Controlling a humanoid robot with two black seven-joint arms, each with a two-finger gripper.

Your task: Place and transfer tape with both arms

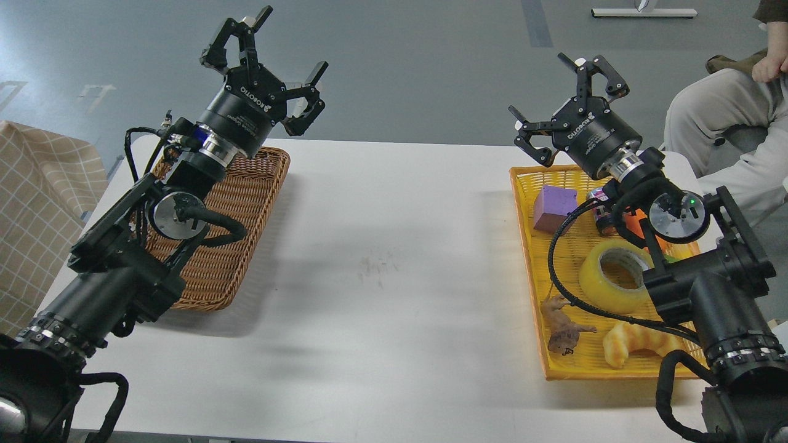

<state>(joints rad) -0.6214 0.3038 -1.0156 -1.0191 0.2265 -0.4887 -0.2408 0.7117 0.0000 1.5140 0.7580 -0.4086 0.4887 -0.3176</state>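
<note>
Tape point(615, 275) untouched in tray point(523, 184). Right pincer point(563, 104) and left pincer point(271, 67) wide, empty. Advisable: lower right squarely over roll.

Tape point(612, 275) in right tray point(523, 184); basket point(246, 203) on table's point(381, 258) left.

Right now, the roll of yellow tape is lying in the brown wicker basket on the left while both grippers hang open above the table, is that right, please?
Not quite: the head view shows the tape lying in the yellow tray on the right, not in the wicker basket. The rest holds: the left gripper and right gripper both hang open above the table.
</note>
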